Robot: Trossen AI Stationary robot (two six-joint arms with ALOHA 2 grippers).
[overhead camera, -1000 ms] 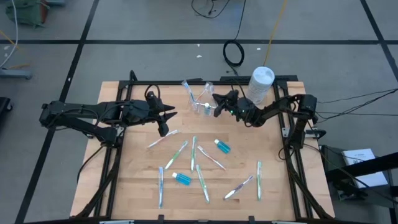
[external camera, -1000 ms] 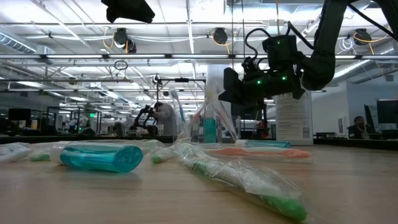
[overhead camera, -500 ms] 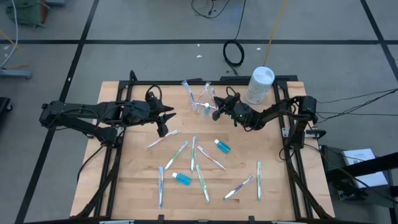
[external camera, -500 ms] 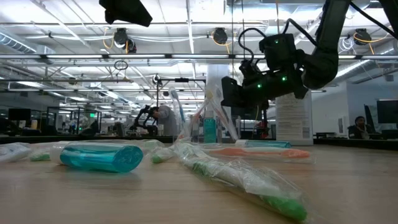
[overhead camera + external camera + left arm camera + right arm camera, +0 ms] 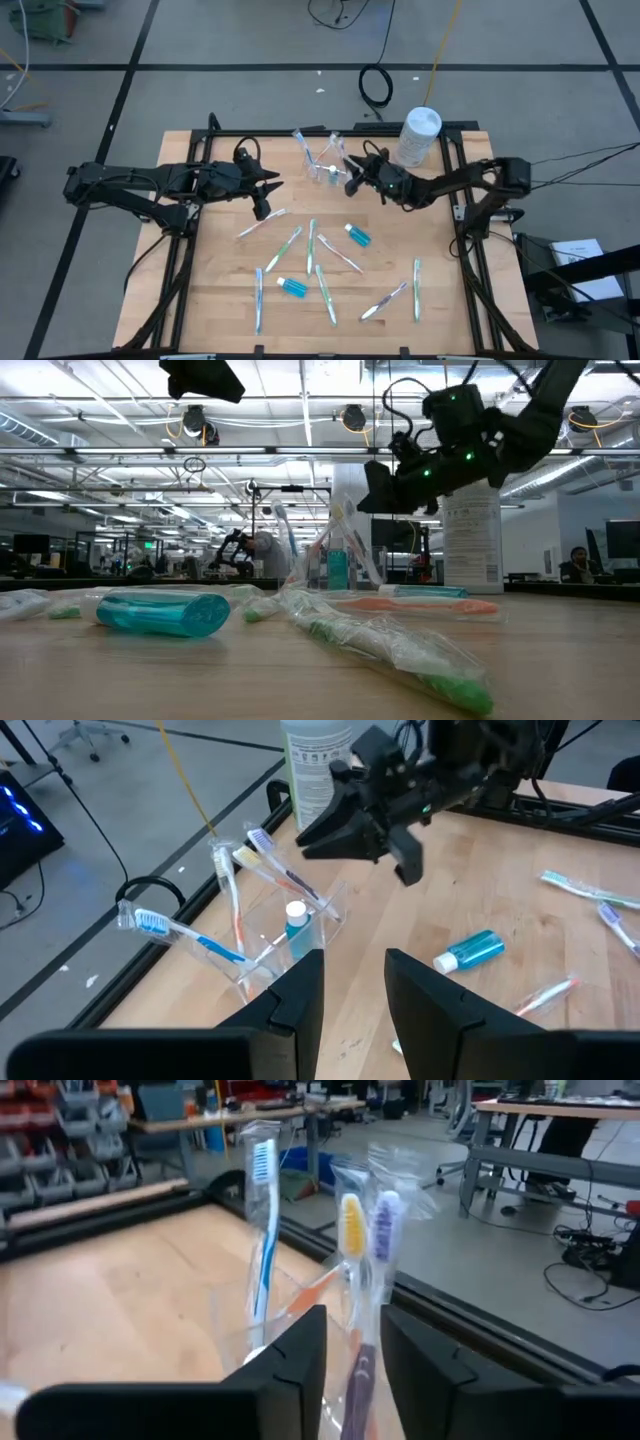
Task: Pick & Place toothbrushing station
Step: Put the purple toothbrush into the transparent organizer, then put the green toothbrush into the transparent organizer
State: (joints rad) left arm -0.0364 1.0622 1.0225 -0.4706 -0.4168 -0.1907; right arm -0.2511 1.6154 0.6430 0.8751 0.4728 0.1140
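High view: canister beside cup; toothbrushes scattered.

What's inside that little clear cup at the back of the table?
The clear cup holds four wrapped toothbrushes, with blue, yellow and purple heads, plus a blue white-capped tube. The cup's bottom is hidden behind the right gripper.

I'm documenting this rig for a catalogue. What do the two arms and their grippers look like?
Both arms are matte black, built of slim jointed segments with black cables along them. The left gripper and right gripper each end in two dark, flat, tapered fingers. Small green lights glow on the right wrist.
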